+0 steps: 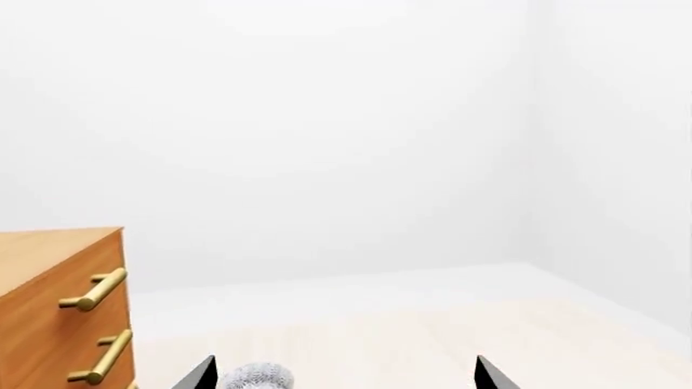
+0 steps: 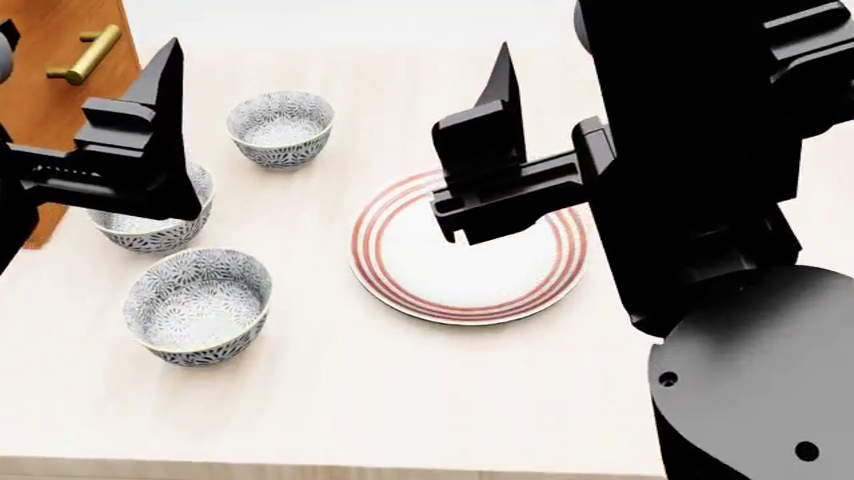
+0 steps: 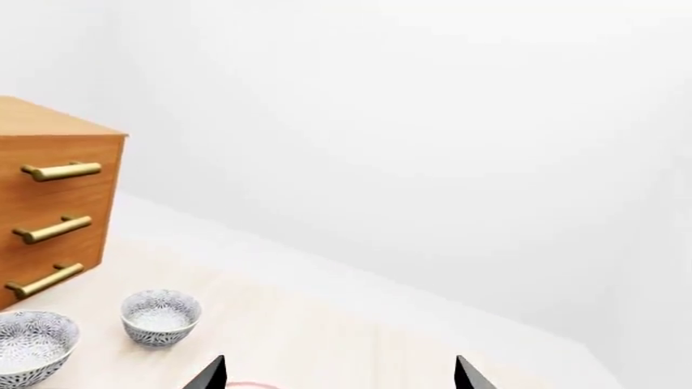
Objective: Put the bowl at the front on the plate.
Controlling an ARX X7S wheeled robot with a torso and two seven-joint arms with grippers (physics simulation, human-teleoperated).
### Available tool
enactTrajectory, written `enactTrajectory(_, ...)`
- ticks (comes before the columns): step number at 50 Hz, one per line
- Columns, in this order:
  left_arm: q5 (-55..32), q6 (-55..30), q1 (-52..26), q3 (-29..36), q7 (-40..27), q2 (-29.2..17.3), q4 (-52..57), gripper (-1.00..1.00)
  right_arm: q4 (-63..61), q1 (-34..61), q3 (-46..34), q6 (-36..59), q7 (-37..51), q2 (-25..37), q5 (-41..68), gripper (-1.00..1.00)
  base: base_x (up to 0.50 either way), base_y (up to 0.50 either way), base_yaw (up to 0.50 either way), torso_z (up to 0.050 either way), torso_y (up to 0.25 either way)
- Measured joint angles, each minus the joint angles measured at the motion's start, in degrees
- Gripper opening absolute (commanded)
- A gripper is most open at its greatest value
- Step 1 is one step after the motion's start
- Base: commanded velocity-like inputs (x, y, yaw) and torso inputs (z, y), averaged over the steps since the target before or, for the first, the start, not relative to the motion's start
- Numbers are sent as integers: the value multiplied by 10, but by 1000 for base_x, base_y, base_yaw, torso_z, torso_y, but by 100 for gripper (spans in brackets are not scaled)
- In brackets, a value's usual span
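- Now my left gripper [image 2: 167, 110] hangs above the table's left side with its fingers spread apart; in my left wrist view both dark fingertips [image 1: 198, 374] show wide of each other, and nothing is held between them.
- My right gripper [image 2: 497, 115] hovers over the plate, fingers likewise parted, as the two separated tips in my right wrist view show, and it touches nothing.
- The bowl [image 2: 199, 305] sits at the front, at about 8 o'clock from the plate, near it but apart. It is small, round and deep, white with a dense blue-grey floral pattern inside and out.
- It stands upright, mouth facing up; being round, it has no long axis to speak of.
- The plate [image 2: 400, 280] lies flat near the table's middle, white with concentric red rings around its rim, partly hidden by my right arm.
- Two look-alike bowls stand further back: the middle bowl [image 2: 140, 228], partly behind my left gripper, and the far bowl [image 2: 280, 126] at about 10 o'clock from the plate.
- A wooden drawer chest [image 3: 54, 203] with brass handles [image 3: 60, 171] stands at the table's far left.
- The table [image 2: 400, 400] is pale wood.
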Motion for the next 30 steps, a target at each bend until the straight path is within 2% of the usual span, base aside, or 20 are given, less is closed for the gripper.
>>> enactTrajectory(14, -102, -3, -7, -17, -73, -19, -9, 100, 11, 8, -7, -13, 33, 14, 48, 100, 262, -11, 0, 0, 0)
enactTrajectory(30, -163, 4, -6, -21, -118, -32, -20, 100, 15, 14, -14, -26, 55, 26, 77, 100, 268, -12, 0, 0, 0)
